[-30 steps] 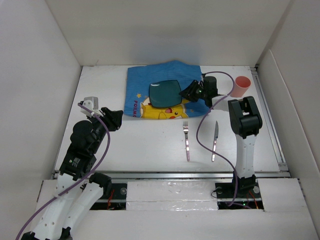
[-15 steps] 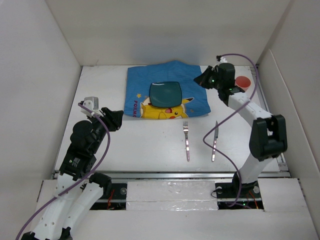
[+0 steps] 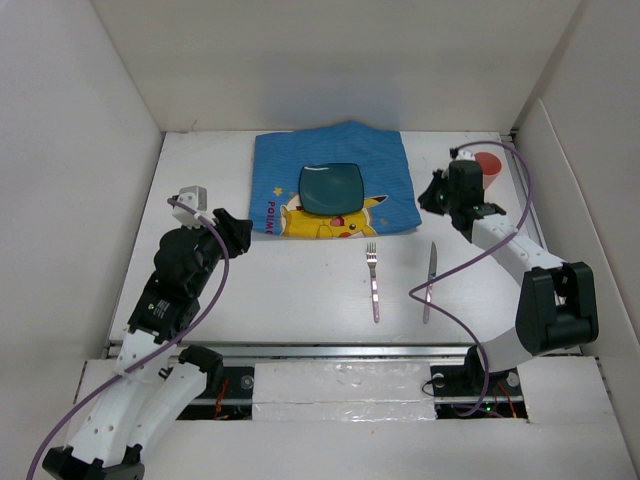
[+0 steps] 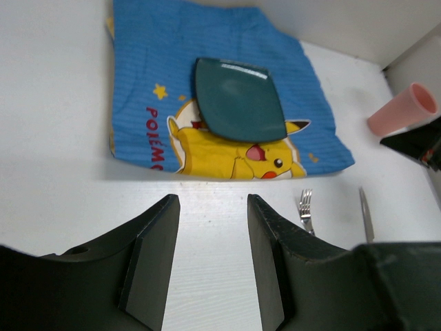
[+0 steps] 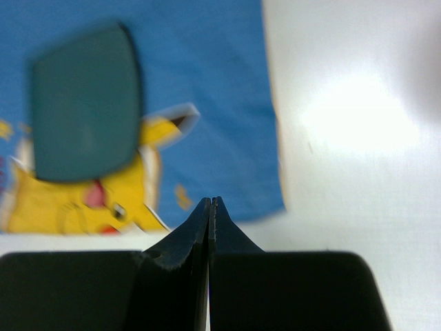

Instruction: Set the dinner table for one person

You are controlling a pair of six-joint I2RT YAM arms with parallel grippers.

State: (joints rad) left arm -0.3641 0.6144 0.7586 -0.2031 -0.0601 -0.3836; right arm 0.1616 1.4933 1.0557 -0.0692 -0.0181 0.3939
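On the white dinner table lies a blue cartoon cloth with a dark teal square plate on it. In front of the cloth a fork and a knife lie side by side. A pink cup stands at the back right. My left gripper hovers left of the cloth, open, with nothing between its fingers. My right gripper is shut and empty, between the cloth's right edge and the cup. The right wrist view shows its tips over the cloth's near right corner.
White panels wall the table on the left, back and right. A metal rail runs along the near edge. The right arm's purple cable loops over the knife. In the left wrist view the cup stands beside the right arm's dark gripper.
The right gripper left the plate's right edge, shut, rose and moved to the right of the cloth. The left gripper opened wider and shifted slightly right.
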